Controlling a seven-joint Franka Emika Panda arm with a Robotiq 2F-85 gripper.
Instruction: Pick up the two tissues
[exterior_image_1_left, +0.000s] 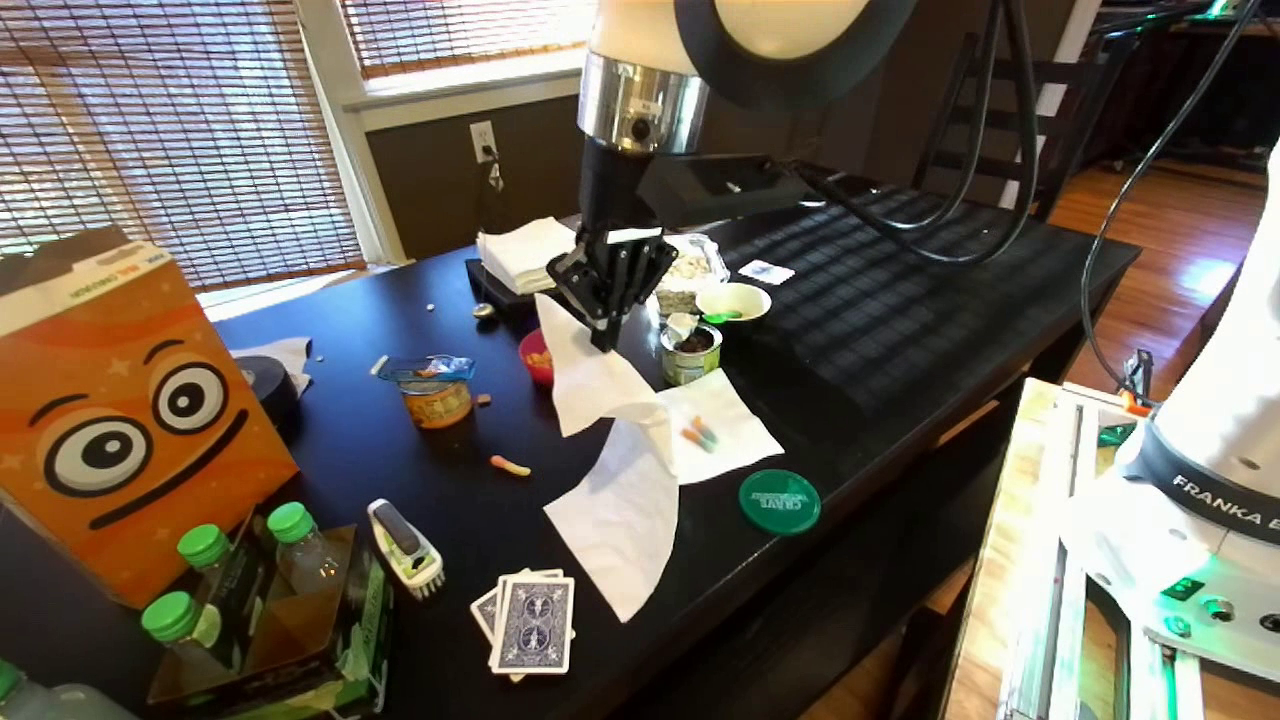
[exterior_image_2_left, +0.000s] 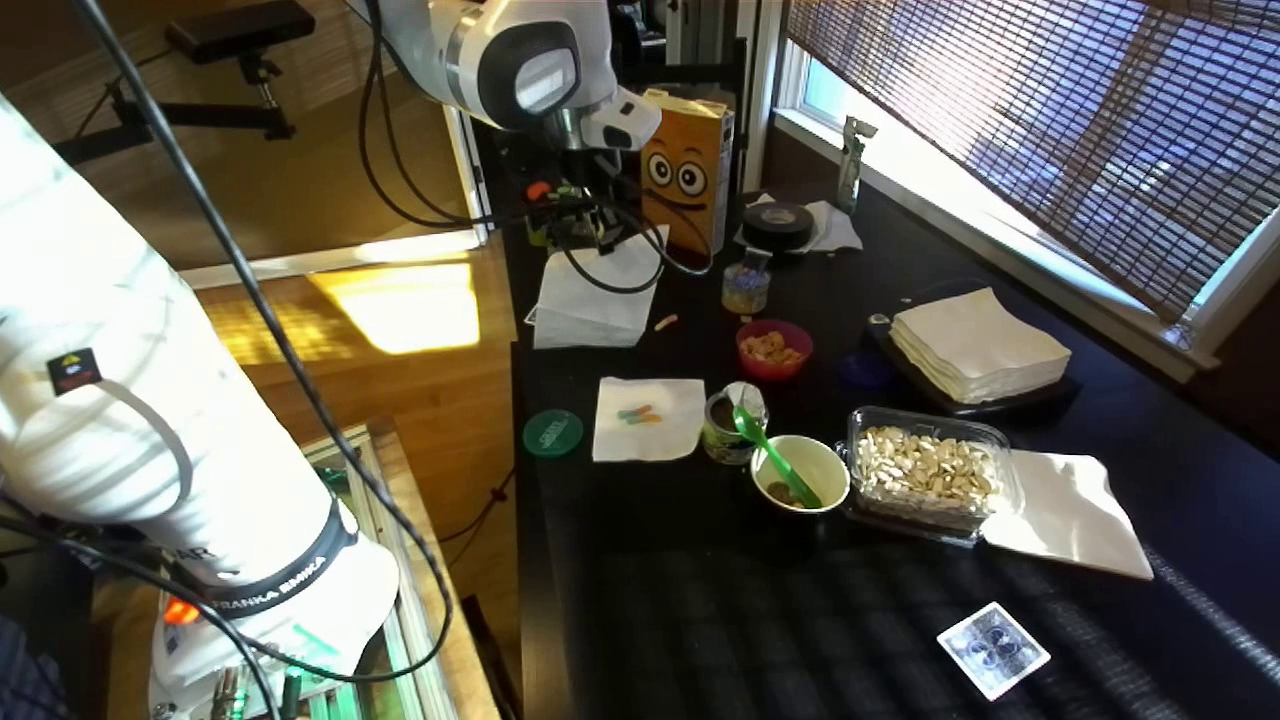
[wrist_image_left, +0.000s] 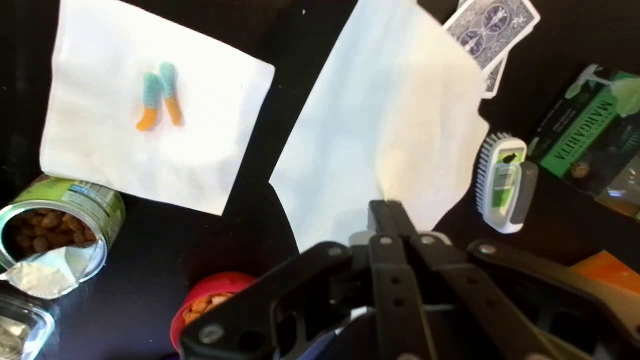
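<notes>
My gripper has its fingertips pressed together on a white tissue, pinching a crease of it. In an exterior view the tissue hangs in folds from the gripper, above the black table, one corner sticking up beside the fingers. Whether this is one folded sheet or two together I cannot tell, nor whether its lower edge touches the table. Another white tissue lies flat beside it, carrying gummy worms. Cables partly cover the gripper in an exterior view.
Playing cards and a brush lie near the hanging tissue. A bottle carrier and orange box stand beyond. Close by are a red bowl, an opened can, a green lid and a napkin stack.
</notes>
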